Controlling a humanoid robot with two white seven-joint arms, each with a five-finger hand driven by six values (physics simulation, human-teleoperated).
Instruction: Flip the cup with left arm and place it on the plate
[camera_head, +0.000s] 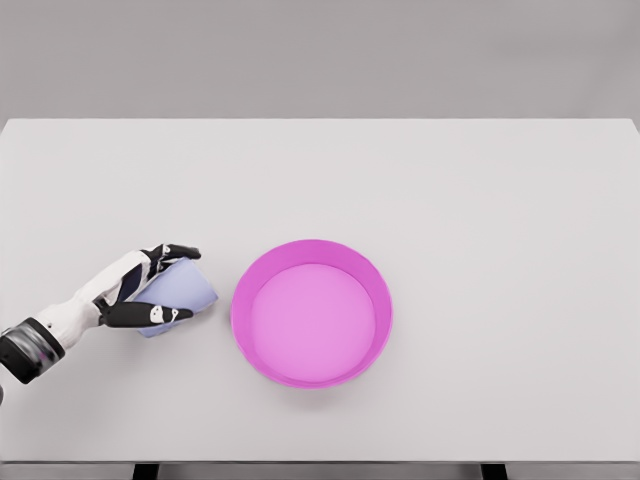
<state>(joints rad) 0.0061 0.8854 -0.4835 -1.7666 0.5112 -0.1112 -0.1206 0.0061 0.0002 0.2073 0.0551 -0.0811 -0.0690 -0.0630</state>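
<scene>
A pale blue cup (183, 295) lies on its side on the white table, left of the plate. My left hand (172, 283) is wrapped around it, fingers over the top and thumb along the near side. The cup's left part is hidden by the hand. A magenta plate (311, 312) with a raised rim sits at the table's middle front, a short gap to the right of the cup. The left arm comes in from the lower left edge.
The white table (480, 200) spans the whole view, with its front edge near the bottom. A grey wall stands behind it.
</scene>
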